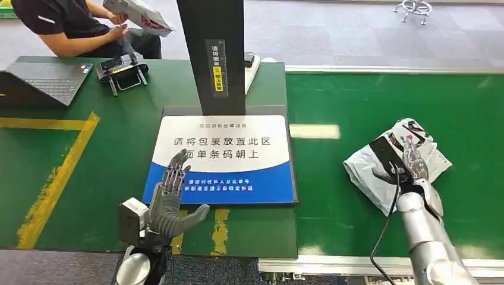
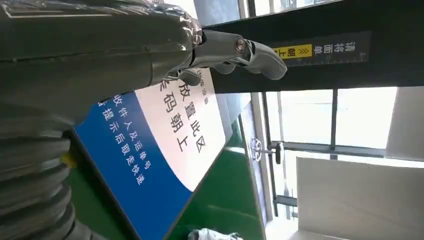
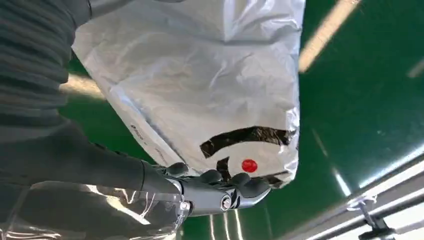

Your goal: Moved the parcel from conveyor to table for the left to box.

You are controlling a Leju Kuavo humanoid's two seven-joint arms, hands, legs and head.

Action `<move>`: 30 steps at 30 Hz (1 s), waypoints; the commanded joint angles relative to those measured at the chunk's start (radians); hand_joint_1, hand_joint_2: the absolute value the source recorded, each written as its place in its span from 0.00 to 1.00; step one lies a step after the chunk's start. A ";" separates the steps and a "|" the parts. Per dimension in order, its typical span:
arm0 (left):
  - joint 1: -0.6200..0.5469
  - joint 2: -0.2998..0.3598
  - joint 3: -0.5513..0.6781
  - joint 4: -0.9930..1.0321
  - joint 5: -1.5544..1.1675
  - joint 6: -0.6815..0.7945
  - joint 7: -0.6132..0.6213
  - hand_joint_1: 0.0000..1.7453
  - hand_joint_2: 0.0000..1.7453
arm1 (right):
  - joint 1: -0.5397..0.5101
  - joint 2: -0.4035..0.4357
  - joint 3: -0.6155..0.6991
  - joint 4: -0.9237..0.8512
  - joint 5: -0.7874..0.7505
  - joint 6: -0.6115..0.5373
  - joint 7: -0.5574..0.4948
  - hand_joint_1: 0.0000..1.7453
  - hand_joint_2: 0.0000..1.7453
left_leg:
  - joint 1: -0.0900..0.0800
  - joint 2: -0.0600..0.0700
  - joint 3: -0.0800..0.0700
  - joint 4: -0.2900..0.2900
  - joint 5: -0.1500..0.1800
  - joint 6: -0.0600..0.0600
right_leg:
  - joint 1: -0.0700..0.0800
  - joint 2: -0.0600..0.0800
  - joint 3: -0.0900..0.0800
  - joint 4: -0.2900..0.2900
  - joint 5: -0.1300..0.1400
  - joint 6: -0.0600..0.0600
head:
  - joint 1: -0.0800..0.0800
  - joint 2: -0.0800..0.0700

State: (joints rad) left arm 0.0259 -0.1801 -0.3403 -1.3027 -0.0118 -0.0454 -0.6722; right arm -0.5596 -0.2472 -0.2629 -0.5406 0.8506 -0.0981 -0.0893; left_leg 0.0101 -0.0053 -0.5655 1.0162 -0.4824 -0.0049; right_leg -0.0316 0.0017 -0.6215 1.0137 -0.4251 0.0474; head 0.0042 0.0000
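Observation:
A white plastic parcel (image 1: 362, 169) with black print lies on the green conveyor (image 1: 368, 101) at the right. My right hand (image 1: 407, 163) is on top of it, thumb at its near side. In the right wrist view the parcel (image 3: 200, 75) lies against the palm and the fingers (image 3: 220, 192) curl along its printed edge. My left hand (image 1: 169, 199) hovers open, fingers spread, over the near edge of the blue and white placard (image 1: 226, 148) on the table (image 1: 89, 160). The left wrist view shows its fingers (image 2: 235, 50) holding nothing above the placard (image 2: 165, 140).
A black post (image 1: 214, 53) rises behind the placard. At the table's far left stand a laptop (image 1: 44, 83) and a black handheld device (image 1: 122, 68). A seated person (image 1: 71, 24) there holds another parcel (image 1: 139, 15). Yellow tape lines (image 1: 53, 178) mark the table.

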 commanded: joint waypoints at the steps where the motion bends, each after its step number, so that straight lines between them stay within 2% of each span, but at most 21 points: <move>1: -0.057 0.020 -0.019 0.083 0.010 0.002 0.002 0.00 1.00 | -0.101 0.017 0.073 0.207 0.098 0.115 0.102 0.00 1.00 | 0.000 0.003 0.002 -0.001 0.001 0.000 | 0.000 0.002 0.001 -0.001 0.002 -0.003 | 0.000 0.000; 7: -0.062 0.019 -0.023 0.085 0.014 0.006 0.001 0.00 1.00 | -0.113 0.032 0.104 0.246 0.142 0.157 0.173 0.00 1.00 | 0.000 0.004 0.003 -0.002 0.001 0.000 | 0.001 0.003 0.001 -0.002 0.002 -0.004 | 0.000 0.000; 12: -0.057 0.021 -0.021 0.082 0.018 0.011 0.001 0.00 1.00 | -0.105 0.039 0.104 0.250 0.149 0.160 0.182 0.00 1.00 | 0.000 0.003 0.003 -0.002 0.001 0.000 | 0.000 0.002 0.002 -0.001 0.001 -0.004 | 0.000 0.000; 21: -0.033 0.026 -0.021 0.056 0.020 0.016 0.001 0.00 1.00 | -0.097 0.042 0.081 0.237 0.153 0.081 0.194 0.00 1.00 | 0.000 0.003 0.002 -0.002 0.001 0.000 | 0.000 0.002 0.001 -0.001 0.001 -0.004 | 0.000 0.000; 22: -0.030 0.028 -0.022 0.054 0.020 0.016 0.001 0.00 1.00 | -0.093 0.041 0.078 0.237 0.152 0.076 0.191 0.03 1.00 | 0.000 0.003 0.001 -0.001 0.000 0.000 | 0.000 0.002 0.001 -0.001 0.001 -0.003 | 0.000 0.000; 23: -0.028 0.028 -0.022 0.052 0.020 0.016 0.001 0.00 1.00 | -0.088 0.041 0.073 0.237 0.148 0.075 0.184 0.14 1.00 | 0.000 0.003 0.002 -0.002 0.001 0.000 | 0.000 0.002 0.001 -0.001 0.001 -0.004 | 0.000 0.000; 24: -0.028 0.028 -0.022 0.051 0.020 0.016 0.001 0.00 1.00 | -0.086 0.041 0.073 0.237 0.147 0.074 0.182 0.14 1.00 | 0.000 0.002 0.002 -0.001 0.000 0.000 | 0.000 0.001 0.001 -0.001 0.001 -0.003 | 0.000 0.000; 25: -0.027 0.028 -0.022 0.051 0.020 0.016 0.001 0.00 1.00 | -0.081 0.041 0.074 0.239 0.148 0.073 0.181 1.00 1.00 | 0.000 0.003 0.003 -0.003 0.001 0.000 | 0.001 0.002 0.002 -0.002 0.001 -0.005 | 0.000 0.000; 30: -0.024 0.030 -0.022 0.050 0.020 0.016 0.001 0.00 1.00 | -0.068 0.043 0.070 0.237 0.145 0.072 0.170 1.00 1.00 | 0.000 0.001 0.001 -0.001 0.000 0.000 | 0.001 0.000 0.001 -0.001 0.001 -0.002 | 0.000 0.000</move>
State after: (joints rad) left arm 0.0083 -0.1801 -0.3513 -1.2798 0.0027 -0.0305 -0.6729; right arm -0.6208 -0.2274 -0.1873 -0.3532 1.0014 -0.0240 0.0896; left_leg 0.0101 -0.0056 -0.5656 1.0163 -0.4823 -0.0048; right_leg -0.0317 0.0013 -0.6214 1.0138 -0.4251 0.0474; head 0.0042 0.0000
